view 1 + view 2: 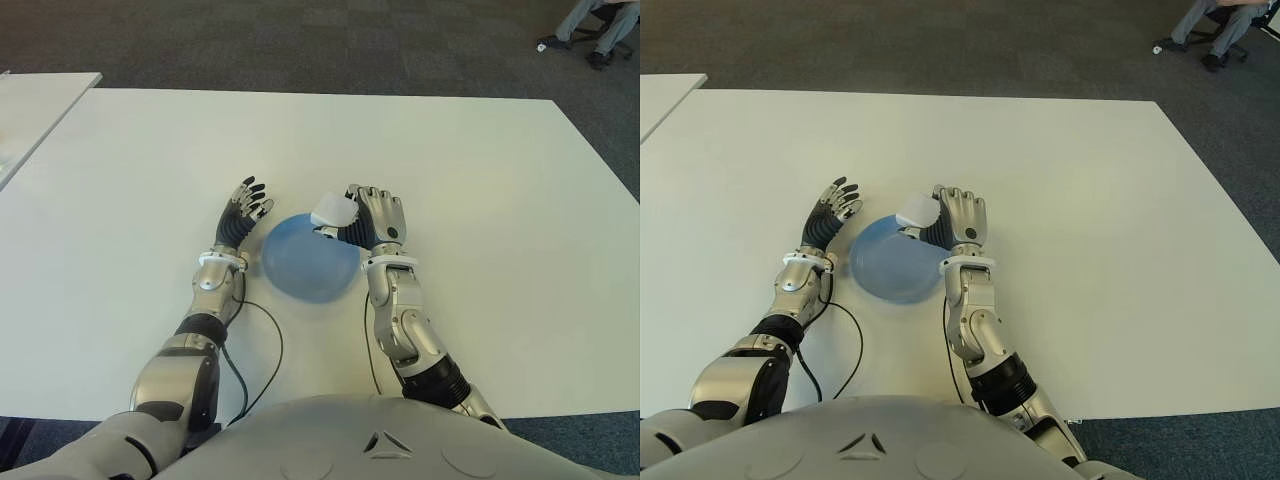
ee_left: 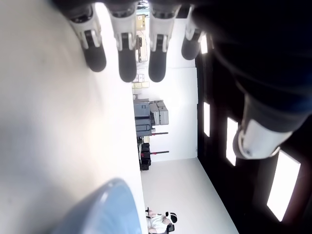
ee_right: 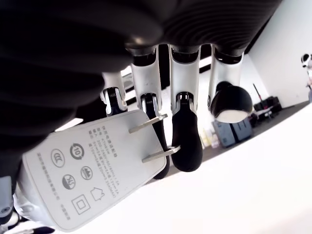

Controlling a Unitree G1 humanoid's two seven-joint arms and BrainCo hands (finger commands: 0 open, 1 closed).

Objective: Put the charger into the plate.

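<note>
Charger [image 1: 334, 211] gripped in the right hand [image 1: 372, 222], at the blue plate's [image 1: 305, 262] one o'clock rim; left hand [image 1: 243, 213] open at ten o'clock, holding nothing.

The only markings appear on the white charger [image 3: 92, 168], on the face that carries its two metal prongs, seen in the right wrist view while the right hand [image 3: 161, 97] holds it. Several short lines of grey print run along that face, too small to make out, and below them sit round certification marks, one reading "CCC" and another holding the number "10", along with a triangular mark, a small house symbol and a square within a square. Nothing else in any view bears readable text.
</note>
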